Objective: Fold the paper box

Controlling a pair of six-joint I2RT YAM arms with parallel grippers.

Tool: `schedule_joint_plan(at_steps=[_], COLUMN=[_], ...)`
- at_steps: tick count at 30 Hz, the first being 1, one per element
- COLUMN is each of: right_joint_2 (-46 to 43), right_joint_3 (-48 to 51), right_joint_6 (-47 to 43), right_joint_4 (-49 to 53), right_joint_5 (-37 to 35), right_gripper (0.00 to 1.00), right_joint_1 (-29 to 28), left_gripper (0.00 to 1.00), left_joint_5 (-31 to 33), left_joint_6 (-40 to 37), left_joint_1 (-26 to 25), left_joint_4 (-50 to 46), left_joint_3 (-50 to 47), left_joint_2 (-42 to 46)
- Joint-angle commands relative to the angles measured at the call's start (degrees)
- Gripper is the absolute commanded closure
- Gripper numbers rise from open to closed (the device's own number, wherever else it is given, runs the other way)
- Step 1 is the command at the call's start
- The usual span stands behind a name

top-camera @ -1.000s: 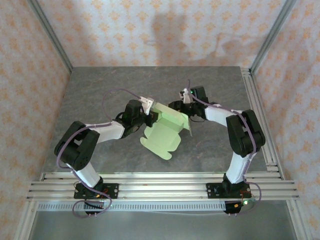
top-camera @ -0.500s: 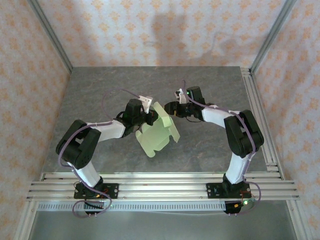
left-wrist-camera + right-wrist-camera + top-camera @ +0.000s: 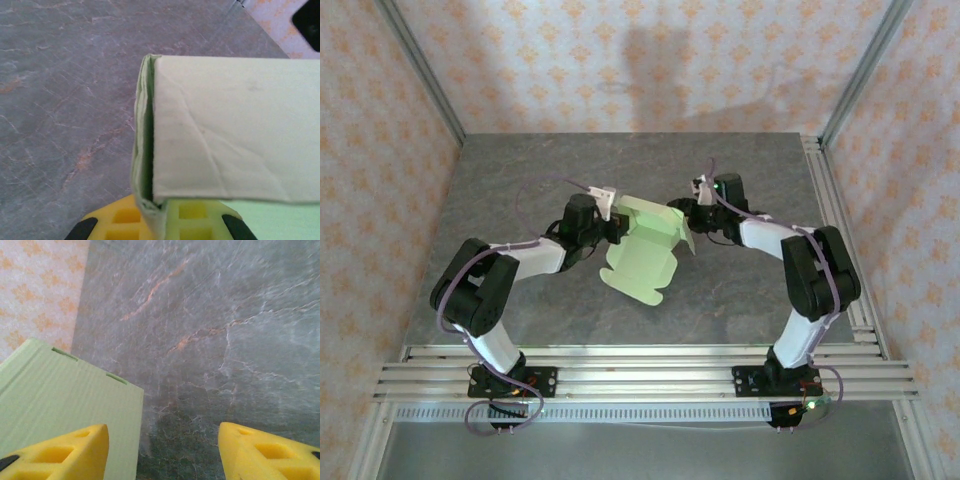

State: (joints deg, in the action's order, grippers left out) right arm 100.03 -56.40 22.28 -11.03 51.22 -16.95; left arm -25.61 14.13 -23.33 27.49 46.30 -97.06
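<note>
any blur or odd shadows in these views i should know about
Top external: even, soft light, with a faint shadow on the patterned back wall. Left wrist: creases in the pale green card box read sharply. Right wrist: the yellow fingertips look soft, and the grey marbled table darkens beside the card's edge.

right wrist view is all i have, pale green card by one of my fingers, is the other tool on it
Observer: Yes. In the left wrist view the left tool is shut on a folded edge of the pale yellow-green card box.
Operator: is it folded up yet
Observer: Not fully. From above, one panel is raised between the two tools; the rest spreads open toward the near side.
Operator: where am i then
Observer: Your right tool, open, sits at the raised panel's right end.
</note>
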Motion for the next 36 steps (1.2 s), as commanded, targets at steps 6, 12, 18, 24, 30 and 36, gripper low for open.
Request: schedule_joint_plan(at_steps=[6,12,18,24,30,36], right_joint_2=[-8.8,-15.3,-26.6,-31.9,-34.1,-28.4], right_joint_3=[-3.2,0.2,10.2,16.9,18.2,15.2], right_joint_6=[-5.5,-1.4,7.9,16.5,21.4,24.9], right_joint_4=[8.0,5.9,2.8,-3.4,-10.5,-18.2], right_joint_5=[-6.6,-18.1,-26.2,-16.7,-14.8,-14.6], right_gripper=[0.39,0.39,0.41,0.42,0.42,0.45], right_joint_1=[0.4,1.9,6.5,6.4,0.4,-3.6], left_gripper=[1.00,1.00,1.00,1.00,1.00,1.00], left_joint_5=[4.3,5.4,8.3,7.4,6.2,6.9], left_joint_6=[-2.4,4.3,18.7,28.1,33.8,33.1], left_joint_1=[0.2,1.6,3.6,3.6,3.3,2.3], left_joint_4=[0.7,4.7,9.9,14.0,17.6,17.3], left_joint_3=[-0.8,-1.9,-2.7,-2.1,-0.6,-0.1], left_joint_2=[0.5,1.0,1.1,0.3,-1.5,-1.0])
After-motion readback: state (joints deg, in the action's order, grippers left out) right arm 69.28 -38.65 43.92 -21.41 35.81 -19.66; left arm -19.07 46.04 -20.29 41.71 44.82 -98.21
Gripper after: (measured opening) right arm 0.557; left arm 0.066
